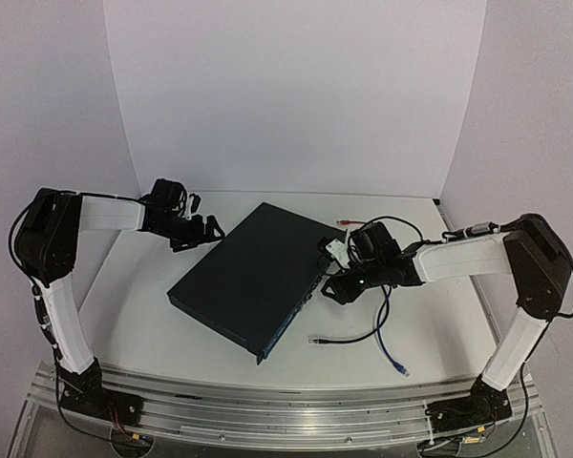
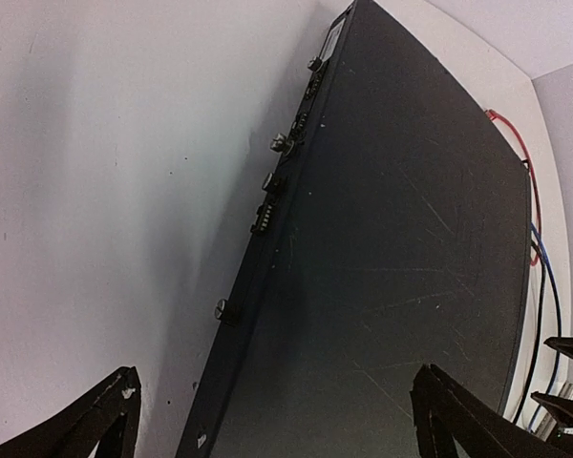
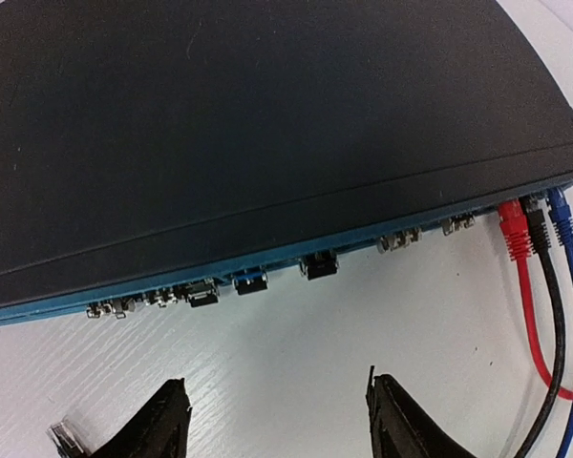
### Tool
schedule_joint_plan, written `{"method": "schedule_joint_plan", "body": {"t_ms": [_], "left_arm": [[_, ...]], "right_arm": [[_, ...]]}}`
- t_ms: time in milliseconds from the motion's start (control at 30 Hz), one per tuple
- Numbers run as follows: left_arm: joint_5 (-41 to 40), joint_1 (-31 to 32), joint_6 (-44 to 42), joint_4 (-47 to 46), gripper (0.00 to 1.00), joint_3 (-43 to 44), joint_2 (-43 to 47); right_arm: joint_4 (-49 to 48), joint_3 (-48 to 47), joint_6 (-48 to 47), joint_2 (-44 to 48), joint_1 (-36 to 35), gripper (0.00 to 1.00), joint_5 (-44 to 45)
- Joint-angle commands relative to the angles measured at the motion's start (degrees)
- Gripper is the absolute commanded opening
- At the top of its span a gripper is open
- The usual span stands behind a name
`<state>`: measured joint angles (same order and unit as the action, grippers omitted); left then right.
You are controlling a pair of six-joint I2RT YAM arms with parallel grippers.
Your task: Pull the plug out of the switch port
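Left jaws are spread wide, nothing between them, hovering off the far left edge of the switch [image 1: 253, 277]. That dark box lies slantwise mid-surface, one corner toward the far edge and one toward the near edge. Left of it there's bare white surface [image 1: 143, 315], plenty of room out to the left edge.

Right jaws are spread too and pinching nothing, low in front of the port face, which looks toward the right edge. In my right wrist view that face runs right across. At its right end sit a red plug [image 3: 512, 229], a black plug [image 3: 536, 226] and a blue plug [image 3: 560, 218], side by side, touching. Their cords trail off toward the lower right. A loose clear plug [image 3: 65, 439] lies by my right hand's left fingertip.

Between the port face and the right edge it's tighter: a black cable [image 1: 349, 336] and a blue cable [image 1: 392, 348] lie on the surface. White walls close the back and both sides.
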<state>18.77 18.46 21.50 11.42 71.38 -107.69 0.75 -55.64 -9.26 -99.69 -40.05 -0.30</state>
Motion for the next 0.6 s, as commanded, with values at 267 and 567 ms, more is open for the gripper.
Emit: {"method": "schedule_joint_plan", "body": {"t_ms": [267,567], "left_arm": [[3.77,0.44,-0.84,0.44,0.95,4.3,-4.93],[4.62,0.44,-2.28,2.35,0.94,5.29,-5.71]], "right_arm": [[-5.06,-5.23,3.15,-4.78,-0.2,0.5,-4.75],[-3.87,-7.56,6.67,-7.39,-0.23,0.33,-6.57]]}}
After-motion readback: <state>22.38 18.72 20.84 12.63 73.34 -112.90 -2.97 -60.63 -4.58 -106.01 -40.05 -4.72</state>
